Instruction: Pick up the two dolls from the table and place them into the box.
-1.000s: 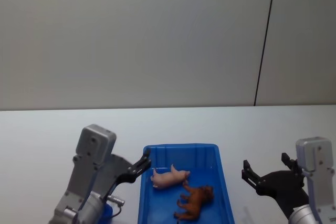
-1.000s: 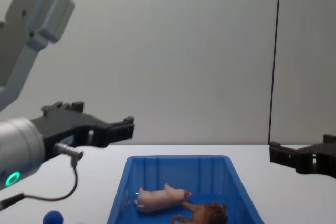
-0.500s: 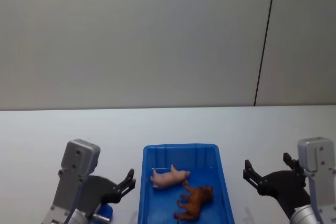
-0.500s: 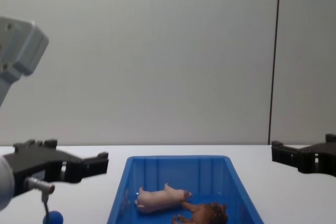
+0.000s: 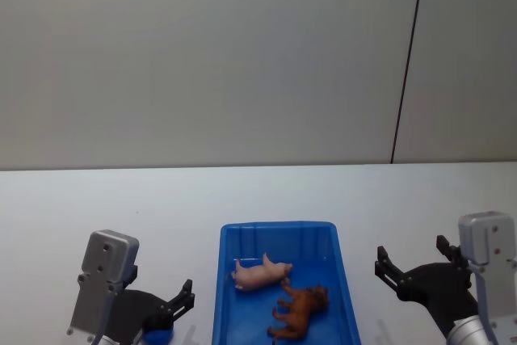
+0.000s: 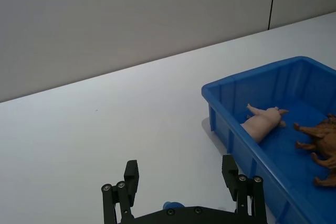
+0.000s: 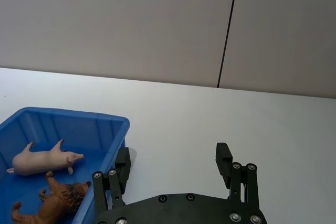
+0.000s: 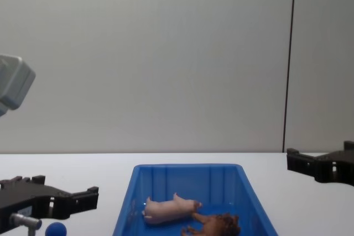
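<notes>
Both dolls lie on their sides inside the blue box (image 5: 222,280) (image 8: 188,169) (image 6: 220,98) (image 7: 113,129): the pale pink pig (image 5: 260,273) (image 8: 167,209) (image 6: 262,124) (image 7: 42,159) toward the far end, the reddish-brown lion-like animal (image 5: 300,309) (image 8: 218,225) (image 6: 323,145) (image 7: 55,203) nearer me. My left gripper (image 5: 186,295) (image 8: 83,196) (image 6: 181,187) is open, low over the table left of the box. My right gripper (image 5: 410,268) (image 8: 301,164) (image 7: 173,169) is open, right of the box, holding nothing.
A small blue ball (image 5: 157,330) (image 8: 55,229) (image 6: 172,206) sits on the white table (image 5: 97,208) just under my left gripper. A grey wall with a dark vertical seam (image 5: 408,62) stands behind the table.
My left arm has drawn back and down, away from the box's left rim toward the near left of the table. The right arm and both dolls have stayed put.
</notes>
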Controlling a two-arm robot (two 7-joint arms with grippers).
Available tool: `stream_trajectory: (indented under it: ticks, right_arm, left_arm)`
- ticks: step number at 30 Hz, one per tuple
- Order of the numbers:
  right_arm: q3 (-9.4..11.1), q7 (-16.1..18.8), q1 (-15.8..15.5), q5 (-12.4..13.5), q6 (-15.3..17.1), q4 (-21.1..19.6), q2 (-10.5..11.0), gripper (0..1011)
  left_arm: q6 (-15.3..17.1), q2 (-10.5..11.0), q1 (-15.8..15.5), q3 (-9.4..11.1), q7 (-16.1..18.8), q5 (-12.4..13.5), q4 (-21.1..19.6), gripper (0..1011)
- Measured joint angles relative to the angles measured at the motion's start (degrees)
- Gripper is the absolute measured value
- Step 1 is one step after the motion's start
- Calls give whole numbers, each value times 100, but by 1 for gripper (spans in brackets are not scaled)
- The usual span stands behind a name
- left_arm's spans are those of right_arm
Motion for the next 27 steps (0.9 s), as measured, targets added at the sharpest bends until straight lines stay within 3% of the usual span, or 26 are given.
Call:
stream_trajectory:
  ticks: [25,27]
  right_arm:
    - [-1,-1,-2,0,0,-2,0,1001]
    - [-1,-1,-2,0,1,-1,0,1001]
  left_arm:
    - [-138,-81,33,-116,-178,-277,515,1002]
    - [-143,-93,37,-117,-190,-290,558,956]
